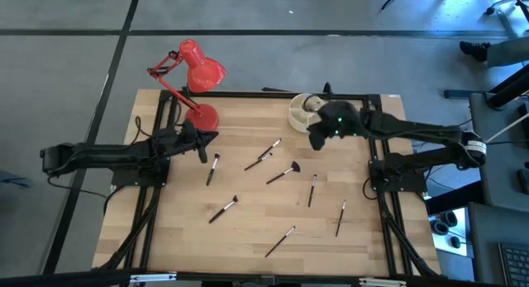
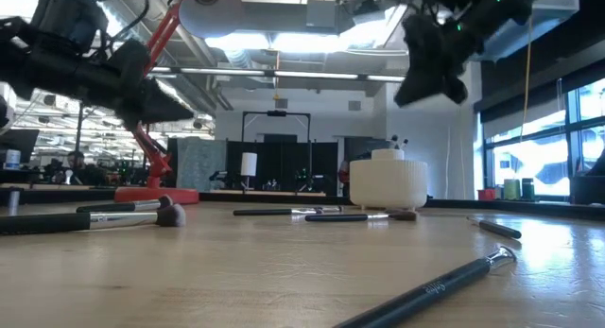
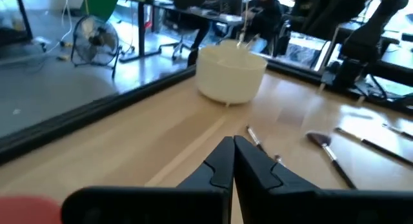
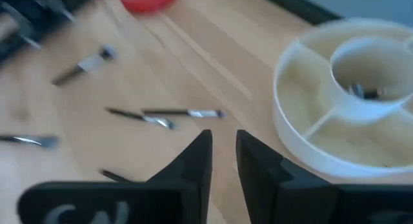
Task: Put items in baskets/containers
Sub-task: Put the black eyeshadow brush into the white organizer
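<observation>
Brushes (image 1: 269, 151) lie near the organiser (image 1: 302, 112); our right gripper (image 4: 222, 161) (slightly open, empty) may clip its rim descending.

Grey floor (image 1: 66, 80), ceiling strip lights (image 2: 274, 75), windows (image 2: 539, 167) right, floor fan (image 3: 93, 37).

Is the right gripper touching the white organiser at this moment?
Apart. In the low view the right gripper hangs well above the white organiser, with open room background between them.

Overhead, table-level, two wrist views; all share organiser (image 1: 302, 110).
</observation>
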Controlling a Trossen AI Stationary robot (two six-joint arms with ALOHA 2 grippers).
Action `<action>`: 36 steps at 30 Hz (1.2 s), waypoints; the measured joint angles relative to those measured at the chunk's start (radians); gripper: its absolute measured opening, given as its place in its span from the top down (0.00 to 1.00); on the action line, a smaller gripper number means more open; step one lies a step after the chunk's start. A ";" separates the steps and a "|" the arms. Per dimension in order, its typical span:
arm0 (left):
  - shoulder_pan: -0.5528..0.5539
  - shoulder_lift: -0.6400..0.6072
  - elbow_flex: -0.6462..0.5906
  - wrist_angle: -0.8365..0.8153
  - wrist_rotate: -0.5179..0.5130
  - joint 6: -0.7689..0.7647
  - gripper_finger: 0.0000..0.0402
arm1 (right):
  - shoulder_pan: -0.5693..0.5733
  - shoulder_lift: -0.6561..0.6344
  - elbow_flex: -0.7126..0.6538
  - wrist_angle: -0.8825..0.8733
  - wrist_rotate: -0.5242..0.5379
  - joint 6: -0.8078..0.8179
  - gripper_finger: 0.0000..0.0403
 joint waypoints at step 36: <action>-0.060 1.291 1.081 -0.334 0.039 0.090 0.76 | -0.158 -0.002 -0.031 0.136 0.020 -0.043 0.90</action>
